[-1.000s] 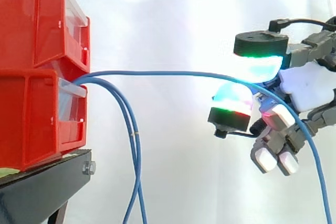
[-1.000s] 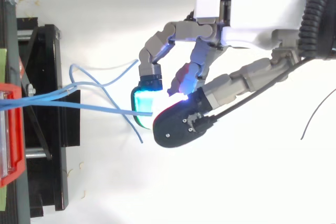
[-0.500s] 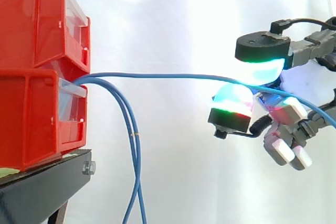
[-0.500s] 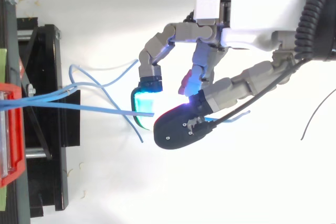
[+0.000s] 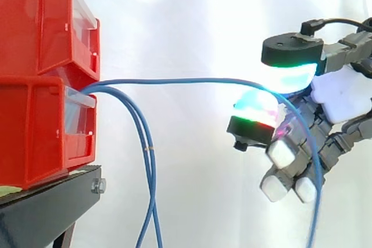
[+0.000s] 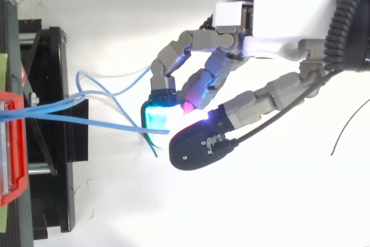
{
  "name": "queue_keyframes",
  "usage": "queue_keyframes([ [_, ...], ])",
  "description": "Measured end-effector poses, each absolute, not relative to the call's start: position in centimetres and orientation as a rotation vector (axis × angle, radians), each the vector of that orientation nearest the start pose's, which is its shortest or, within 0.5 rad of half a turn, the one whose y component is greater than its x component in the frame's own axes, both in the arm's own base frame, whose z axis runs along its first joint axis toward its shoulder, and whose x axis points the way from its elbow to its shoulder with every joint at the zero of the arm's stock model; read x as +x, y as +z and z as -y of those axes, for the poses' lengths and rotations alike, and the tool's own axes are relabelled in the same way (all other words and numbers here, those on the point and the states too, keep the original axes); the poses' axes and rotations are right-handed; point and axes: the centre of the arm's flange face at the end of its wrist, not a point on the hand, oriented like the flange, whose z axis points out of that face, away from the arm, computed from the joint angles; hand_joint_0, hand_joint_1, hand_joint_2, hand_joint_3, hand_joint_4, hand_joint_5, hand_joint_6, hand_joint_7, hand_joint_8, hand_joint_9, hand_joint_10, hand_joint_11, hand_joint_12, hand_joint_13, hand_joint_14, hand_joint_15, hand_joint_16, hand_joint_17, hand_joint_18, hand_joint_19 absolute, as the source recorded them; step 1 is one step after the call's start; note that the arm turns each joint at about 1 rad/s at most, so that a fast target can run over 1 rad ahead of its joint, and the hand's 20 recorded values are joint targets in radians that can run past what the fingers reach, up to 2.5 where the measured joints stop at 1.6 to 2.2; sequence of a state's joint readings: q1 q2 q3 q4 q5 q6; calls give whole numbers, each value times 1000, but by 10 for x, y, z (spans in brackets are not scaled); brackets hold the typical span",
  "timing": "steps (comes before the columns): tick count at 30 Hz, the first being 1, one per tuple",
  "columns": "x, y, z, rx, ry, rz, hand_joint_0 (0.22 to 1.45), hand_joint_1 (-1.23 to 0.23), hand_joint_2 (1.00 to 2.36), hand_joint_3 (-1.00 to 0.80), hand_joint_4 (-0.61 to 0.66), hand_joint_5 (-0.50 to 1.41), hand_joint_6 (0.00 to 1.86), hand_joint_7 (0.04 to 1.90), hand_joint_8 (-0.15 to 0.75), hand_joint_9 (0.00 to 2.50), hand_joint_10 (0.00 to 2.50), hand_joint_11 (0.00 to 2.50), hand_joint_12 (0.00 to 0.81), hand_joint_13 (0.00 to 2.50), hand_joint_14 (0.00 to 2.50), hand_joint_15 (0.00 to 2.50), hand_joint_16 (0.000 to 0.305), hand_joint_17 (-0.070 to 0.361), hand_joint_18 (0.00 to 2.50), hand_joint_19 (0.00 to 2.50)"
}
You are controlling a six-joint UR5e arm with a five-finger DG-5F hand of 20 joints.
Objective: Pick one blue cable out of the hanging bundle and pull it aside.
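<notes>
Blue cable (image 5: 174,81): one strand. It leaves the mouth of the lower red bin at the left and runs almost level to the right, across open space, as far as the hand. There it arches over and drops down in front of the curled fingers toward the lower right edge of the side view. From above, the same strand (image 6: 98,121) crosses from the bins to the glowing pads.

Hanging bundle (image 5: 149,161): two more blue cables from the same bin mouth. They fall close together just right of the bins, well apart from the drawn strand's far end.

Hand (image 5: 344,96): at the right, level with the bin mouth, palm white. The fingers (image 5: 254,108) are closed on the blue cable. A dark-backed pad glowing cyan and green sits above the strand, and a pad glowing cyan, green and red sits below it. The other fingers are curled downward beneath, with the cable lying across them.

Red bins (image 5: 38,33): two, stacked at the left, with clear front panels.

Black stand (image 5: 49,210): under the bins.

White curtain (image 5: 186,21): behind everything.
</notes>
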State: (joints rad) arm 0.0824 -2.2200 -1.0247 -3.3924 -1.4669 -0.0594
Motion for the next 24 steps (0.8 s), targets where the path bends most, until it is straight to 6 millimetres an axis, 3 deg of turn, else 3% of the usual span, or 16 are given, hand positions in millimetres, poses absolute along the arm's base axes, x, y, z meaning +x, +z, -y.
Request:
queue_keyframes([
  [12,716,331,77,1397,992,-1512,586,-798,1001,-60,-74,8,825,1033,260,797,0,0,435,542,7,200,67,152,503,342],
  [24,715,302,70,1380,1017,-1502,583,-797,1002,-60,-78,7,826,1031,259,806,0,0,434,550,8,212,69,154,496,341],
])
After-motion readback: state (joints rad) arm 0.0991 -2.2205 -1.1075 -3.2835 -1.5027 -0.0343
